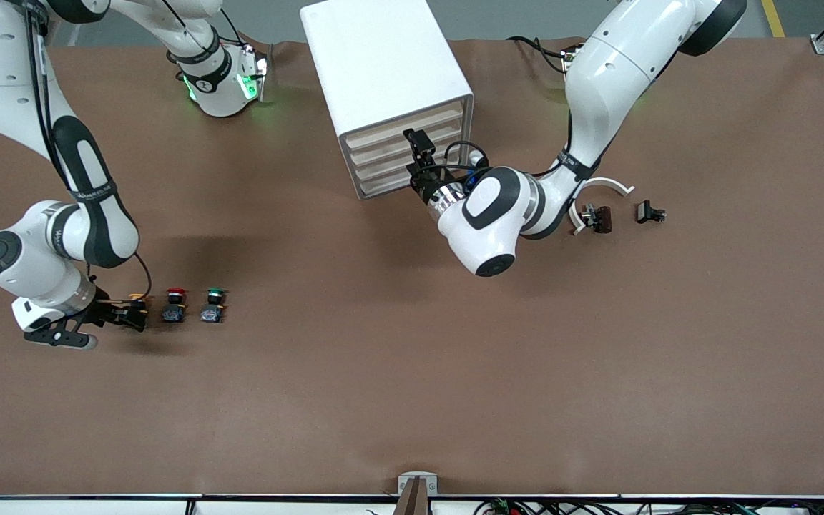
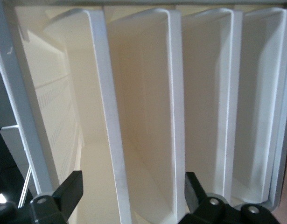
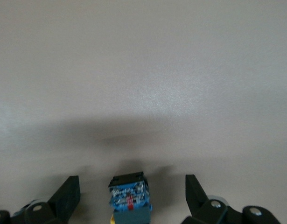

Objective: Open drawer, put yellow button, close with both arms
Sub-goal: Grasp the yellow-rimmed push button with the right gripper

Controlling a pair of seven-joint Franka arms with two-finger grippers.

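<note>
Yellow button (image 3: 129, 198), cap cropped, sits between right claw's (image 3: 133, 198) open fingers.

The right gripper (image 1: 136, 315) hides most of the yellow button (image 1: 137, 297) in the front view.

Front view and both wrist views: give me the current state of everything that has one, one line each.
drawer: shut, flush with the three below it in the cabinet.
left hand: open, at the cabinet's front, fingers straddling a drawer edge.
right hand: open, low at the table, fingers either side of the yellow button.
yellow button: on the table, not gripped.
red button: on its side on the table.
green button: on its side on the table.
</note>
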